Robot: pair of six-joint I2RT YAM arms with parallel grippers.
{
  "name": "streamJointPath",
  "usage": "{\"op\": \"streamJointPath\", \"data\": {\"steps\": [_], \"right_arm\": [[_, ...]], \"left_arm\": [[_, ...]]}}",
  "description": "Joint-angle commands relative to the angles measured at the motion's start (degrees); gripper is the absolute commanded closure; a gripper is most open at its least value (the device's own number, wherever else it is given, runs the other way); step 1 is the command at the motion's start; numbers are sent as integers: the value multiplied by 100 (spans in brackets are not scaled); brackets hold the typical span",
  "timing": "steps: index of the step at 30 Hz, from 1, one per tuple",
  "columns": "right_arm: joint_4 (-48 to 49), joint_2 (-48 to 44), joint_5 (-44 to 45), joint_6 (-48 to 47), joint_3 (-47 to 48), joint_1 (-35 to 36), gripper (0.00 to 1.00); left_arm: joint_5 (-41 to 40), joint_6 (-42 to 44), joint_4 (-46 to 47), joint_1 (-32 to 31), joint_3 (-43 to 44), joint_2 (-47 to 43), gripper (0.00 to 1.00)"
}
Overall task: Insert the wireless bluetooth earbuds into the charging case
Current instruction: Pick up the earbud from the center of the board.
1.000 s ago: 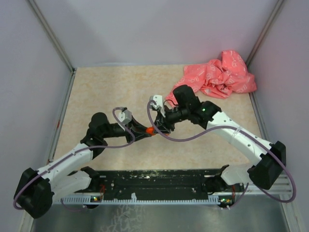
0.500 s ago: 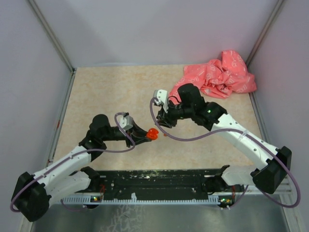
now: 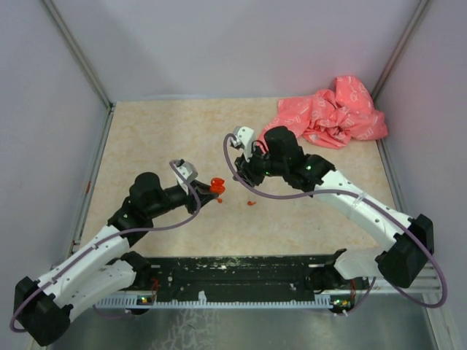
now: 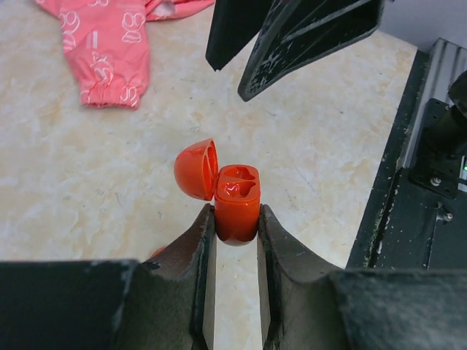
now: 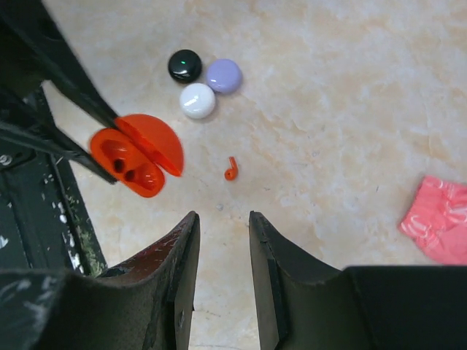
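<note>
A beige marbled tabletop spreads beneath my left gripper. Pale grey walls rise beyond it and to both sides, and a black rail runs along its front edge.

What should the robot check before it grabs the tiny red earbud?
1. Left claw grips the charging case: ok, it presses both sides.
2. Lid open: ok, tipped back.
3. Slots in the case free: ok, both look empty.
4. Red earbud in sight: ok, lying alone on the table.
5. Right claw open and empty: ok.
6. Right claw around the earbud: not ok, the earbud lies ahead of the claw, not inside it.
</note>
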Motion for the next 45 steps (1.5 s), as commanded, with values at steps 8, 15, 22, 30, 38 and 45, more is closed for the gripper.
{"op": "streamJointPath", "data": {"steps": [8, 15, 22, 30, 38, 45], "right_arm": [[247, 653, 1727, 1136, -828, -22, 67], [450, 1316, 1996, 1702, -1056, 66, 69], [334, 1931, 2194, 1837, -767, 177, 70], [90, 2472, 2409, 1947, -477, 269, 70], [-58, 2824, 2687, 1907, -220, 367, 70], [-131, 2993, 2738, 1920, -154, 415, 71]], "left_arm": [[-508, 283, -1020, -9, 406, -347, 100], [-829, 374, -1177, -6, 512, -424, 100], [-1696, 581, -1320, -5, 384, -727, 100], [-1893, 586, -1397, -5, 347, -797, 100], [-1946, 579, -1409, 4, 303, -864, 100], [-1897, 601, -1411, 12, 310, -830, 100]]}}
